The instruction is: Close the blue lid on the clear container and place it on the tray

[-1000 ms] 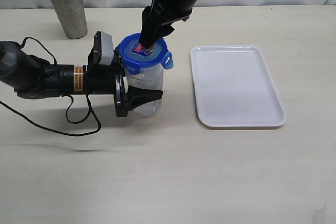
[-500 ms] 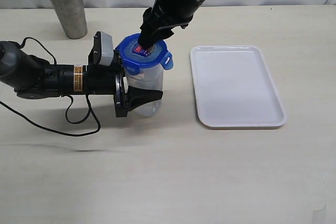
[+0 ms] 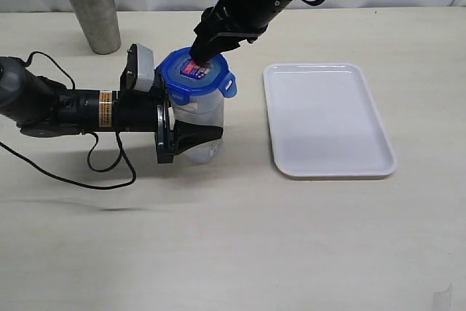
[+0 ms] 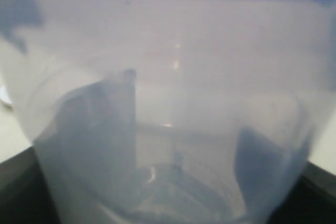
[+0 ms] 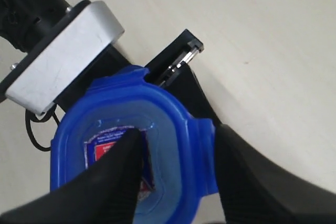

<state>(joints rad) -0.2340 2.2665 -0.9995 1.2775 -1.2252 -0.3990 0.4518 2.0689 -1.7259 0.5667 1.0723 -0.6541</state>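
The right gripper (image 5: 178,136) comes down onto the blue lid (image 3: 212,84) from above; its two fingers stand apart, one fingertip (image 5: 128,150) on the red-and-white sticker (image 5: 105,148) in the lid's hollow, the other just outside a side tab (image 5: 202,145), so the lid's edge sits between them; whether they pinch that edge or only straddle it cannot be told. The lid sits on top of the clear container (image 3: 209,111), roughly level, with one tab sticking out sideways. The left gripper (image 3: 195,127) reaches in horizontally and is clamped around the container's lower body, a black finger (image 3: 198,134) pressed on its near side; in the left wrist view the translucent wall fills the frame between the dark fingers. The container stands upright on the table (image 3: 291,238). The tray (image 3: 328,118) lies flat to the right of the container, apart from it; a steel cup (image 3: 93,9) stands behind and left of the container, well apart.
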